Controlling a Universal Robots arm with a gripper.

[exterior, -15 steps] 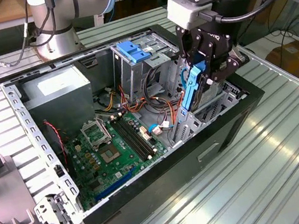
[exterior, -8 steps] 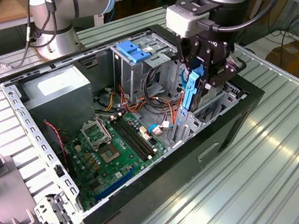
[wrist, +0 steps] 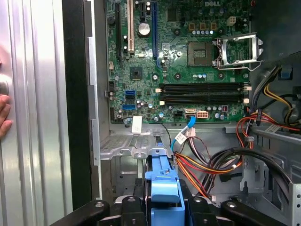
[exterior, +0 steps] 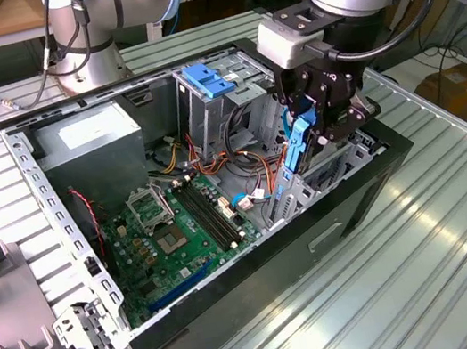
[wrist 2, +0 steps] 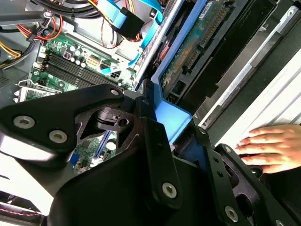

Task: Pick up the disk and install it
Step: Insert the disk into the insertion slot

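We're seeing the gripper (exterior: 310,120) clamping its jaws on the disk (exterior: 293,167), holding it over the open computer case (exterior: 259,265) at the exterior view's right end. The disk is standing nearly upright, its long axis tilting steeply and its lower end pointing down into the case beside the motherboard (exterior: 180,229). A person's hand (wrist 2: 273,148) is resting on the ribbed table (exterior: 399,290) outside.

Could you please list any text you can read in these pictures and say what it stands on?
Only one word reads clearly enough to quote.
Sticker on the power supply: blurred, unreadable.
White print on the motherboard: "DELL"; the rest is too small to read.
Tag on a cable: too small to read.
Disk: nothing legible.
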